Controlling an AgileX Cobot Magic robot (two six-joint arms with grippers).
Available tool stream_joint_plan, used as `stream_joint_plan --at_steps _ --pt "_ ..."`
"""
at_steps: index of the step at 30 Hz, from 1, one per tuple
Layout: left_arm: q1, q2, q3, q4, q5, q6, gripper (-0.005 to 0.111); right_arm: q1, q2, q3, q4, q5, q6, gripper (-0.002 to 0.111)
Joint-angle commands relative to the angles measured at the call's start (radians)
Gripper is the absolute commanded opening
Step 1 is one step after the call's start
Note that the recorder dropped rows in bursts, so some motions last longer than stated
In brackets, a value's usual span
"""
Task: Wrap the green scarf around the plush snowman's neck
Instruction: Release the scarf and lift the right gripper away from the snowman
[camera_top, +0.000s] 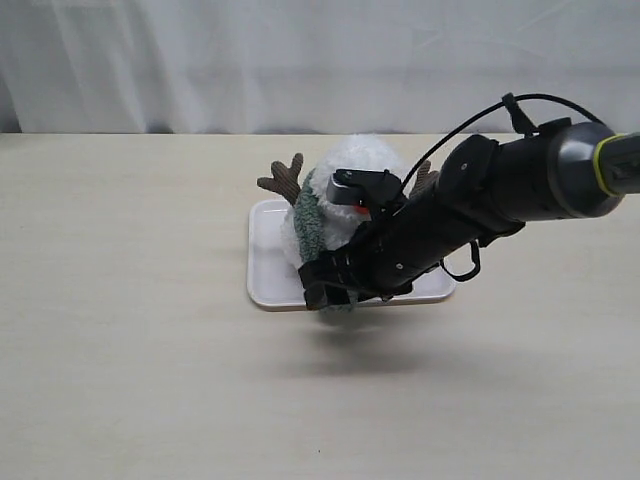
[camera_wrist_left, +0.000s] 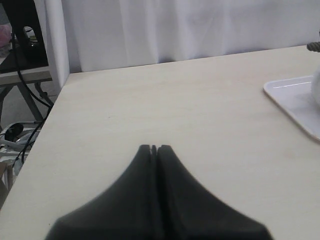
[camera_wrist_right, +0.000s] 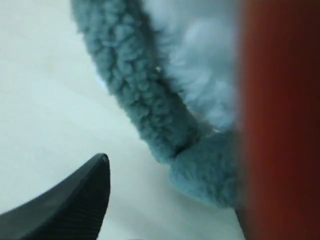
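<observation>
The right gripper (camera_top: 330, 290) hung over the near edge of the white tray (camera_top: 262, 270), its jaws standing apart and gripping nothing; in the right wrist view only one dark finger (camera_wrist_right: 75, 205) showed, with bare surface between it and the fabric. Just past that finger lay the green scarf (camera_wrist_right: 145, 100), close but apart from it; the band curved along the white fluff of the plush snowman (camera_top: 365, 165) and crossed over itself near a red-orange blur too close to the lens to name. In the exterior view the scarf ran lengthwise from beside the brown twig arm (camera_top: 283, 178) down the snowman's left side towards the gripper, so its long axis pointed almost straight at the jaws; whether it circled the whole neck could not be told, the arm hiding the rest. The left gripper (camera_wrist_left: 154, 148) was clenched on nothing above the bare table (camera_wrist_left: 150, 100), with only the tray's corner at the edge of its view; the right arm was by far the nearer; any retreat would probably have to avoid snagging the loose end.
</observation>
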Motion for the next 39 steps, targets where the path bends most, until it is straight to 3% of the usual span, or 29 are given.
stream_joint_plan --at_steps 1,11,13,20,22,31,35,36,39 --pt "0.001 -0.002 0.003 0.001 -0.012 0.002 0.0 0.001 0.026 -0.003 0.01 -0.048 -0.009 0.064" --pt "0.001 -0.002 0.003 0.001 -0.012 0.002 0.0 0.001 0.083 -0.003 0.021 -0.056 -0.023 0.061" --pt "0.001 -0.002 0.003 0.001 -0.012 0.002 0.0 0.001 0.083 -0.003 0.021 -0.056 -0.023 0.054" --pt "0.001 -0.002 0.003 0.001 -0.012 0.002 0.0 0.001 0.06 -0.003 0.017 -0.04 -0.036 0.012" --pt "0.001 -0.002 0.003 0.001 -0.012 0.002 0.0 0.001 0.04 -0.003 0.013 -0.023 -0.046 0.004" --pt "0.001 -0.002 0.003 0.001 -0.012 0.002 0.0 0.001 -0.105 -0.003 -0.044 0.244 -0.053 0.008" --pt "0.001 -0.002 0.003 0.001 -0.012 0.002 0.0 0.001 -0.132 -0.003 -0.036 0.413 -0.053 0.032" --pt "0.001 -0.002 0.003 0.001 -0.012 0.002 0.0 0.001 -0.141 -0.003 -0.016 0.453 -0.053 0.044" --pt "0.001 -0.002 0.003 0.001 -0.012 0.002 0.0 0.001 -0.163 -0.003 0.045 0.505 -0.065 0.054"
